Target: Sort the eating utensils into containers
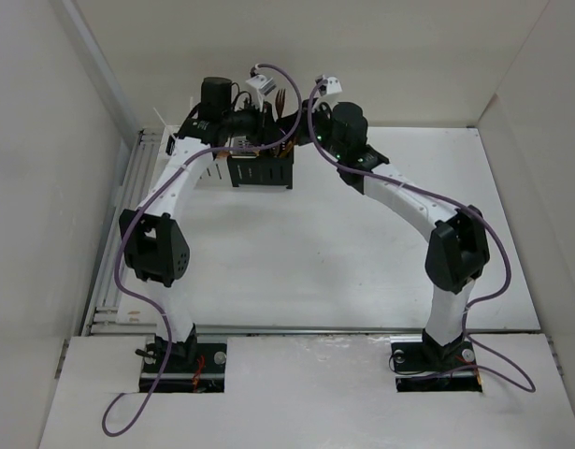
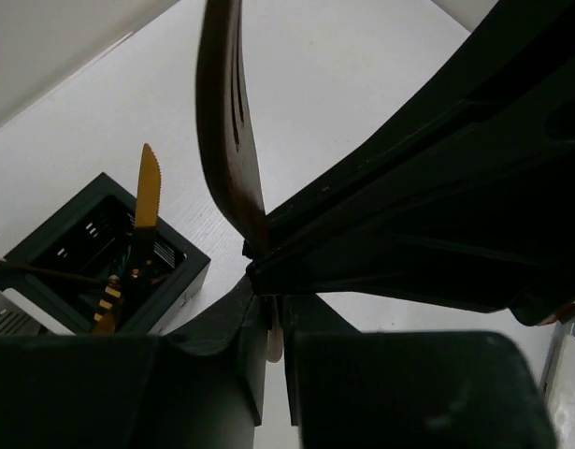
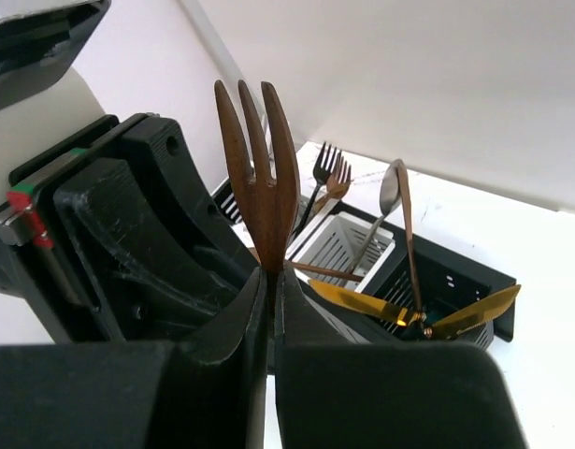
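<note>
Right gripper: jaws pinched almost together on the neck of a dark brown three-tined fork, whose tines rise straight up out of the fingers.
Left gripper: jaws drawn to a thin slit, with the fork's stem running down into it. A pale sliver shows inside the slit; what it is cannot be told.
Fork position: upright in the air between the two grippers, above the black slotted square caddy. Its handle is hidden inside the fingers in every view.
In the black caddy: a gold serrated knife stands tilted. Another gold blade leans out over the caddy's rim. A thin copper utensil is seen edge-on, kind unclear.
White slotted caddy: touching the black caddy's side, with a silver spoon leaning in it.
Two small forks: beyond the white caddy; their compartment cannot be told.
Top view: both wrists cover most of the caddies, so only the black caddy's near wall shows plainly.
</note>
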You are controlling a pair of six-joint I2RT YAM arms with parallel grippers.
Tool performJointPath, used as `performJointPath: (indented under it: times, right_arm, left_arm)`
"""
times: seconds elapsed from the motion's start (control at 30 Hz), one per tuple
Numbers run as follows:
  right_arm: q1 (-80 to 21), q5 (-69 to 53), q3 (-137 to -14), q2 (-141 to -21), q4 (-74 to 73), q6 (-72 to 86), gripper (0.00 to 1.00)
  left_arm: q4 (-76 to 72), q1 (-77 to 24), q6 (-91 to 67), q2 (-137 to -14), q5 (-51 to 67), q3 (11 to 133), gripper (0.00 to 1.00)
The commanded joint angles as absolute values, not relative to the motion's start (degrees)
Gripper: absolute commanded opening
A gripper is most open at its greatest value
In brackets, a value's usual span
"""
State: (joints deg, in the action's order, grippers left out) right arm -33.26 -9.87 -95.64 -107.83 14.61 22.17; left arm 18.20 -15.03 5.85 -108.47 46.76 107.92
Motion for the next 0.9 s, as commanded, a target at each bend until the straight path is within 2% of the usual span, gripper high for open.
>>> performJointPath:
  times: [0.0, 0.1, 0.13, 0.2, 0.23, 0.33, 0.5, 0.87]
  right_arm:
    - [-33.8, -14.6, -96.9, -108.5, 16.4, 23.6, 0.00]
    - [-33.8, -15.4, -97.5, -108.5, 16.4, 23.6, 0.00]
    - [-33.8, -15.9, -97.5, -109.1, 16.4, 23.6, 0.21]
    - [-33.3, -18.2, -97.5, -109.1, 16.4, 23.6, 0.56]
    - [-32.4, -18.7, -98.0, -109.1, 16.4, 23.6, 0.69]
    - [-29.9, -19.2, -96.2, -107.6, 16.4, 23.6, 0.92]
    - [-27.1, -19.2, -92.6, -104.6, 16.4, 21.8, 0.95]
    - [-24.0, -19.2, -87.0, -102.0, 16.4, 21.1, 0.96]
  left_arm:
    - [15.0, -14.2, 6.2, -106.0, 44.9, 107.1, 0.00]
    - [14.5, -13.7, 6.2, -106.0, 41.7, 106.6, 0.00]
    - [14.0, -13.2, 6.2, -106.0, 40.0, 106.6, 0.00]
    - [12.0, -11.4, 6.2, -106.0, 33.9, 106.6, 0.00]
    - [11.3, -10.6, 6.2, -106.0, 31.8, 106.6, 0.00]
    - [9.1, -7.7, 6.8, -106.5, 24.1, 107.3, 0.00]
    - [3.5, -5.3, 10.4, -107.8, 19.1, 109.4, 0.00]
    - [-12.8, -2.3, 12.9, -115.3, 14.6, 98.2, 0.00]
